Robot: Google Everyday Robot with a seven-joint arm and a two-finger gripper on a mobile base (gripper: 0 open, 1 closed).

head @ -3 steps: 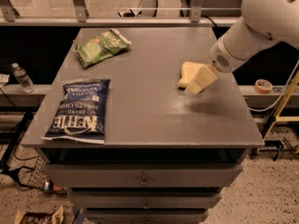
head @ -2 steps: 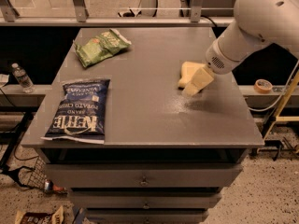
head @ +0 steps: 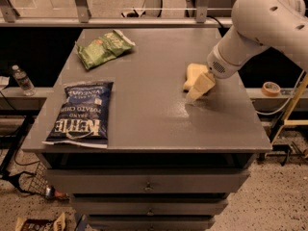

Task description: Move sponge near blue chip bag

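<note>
Since the earlier frames the arm (head: 269, 23) has shifted slightly leftward, while the sponge (head: 193, 72), blue bag (head: 82, 112) and green bag (head: 103, 47) lie where they were. Table (head: 144, 105): grey top over drawers, carrying all three items. Arm: white, entering from the upper right and reaching down over the table's right half. Blue bag: flat at the front left corner, lettering up, its lower edge at the table's front edge. Green bag: flat near the back left, well apart from the blue bag. Sponge: pale yellow, on the table's right half, well apart from the blue bag. Gripper (head: 195, 93): cream, tip down at the table surface, just in front of the sponge and overlapping it in view; it is not yet holding the sponge, but whether it is open or closed cannot be told. Bottle (head: 23, 80): upright, off the table to its left. Tape roll (head: 271, 88): off the table to its right.
</note>
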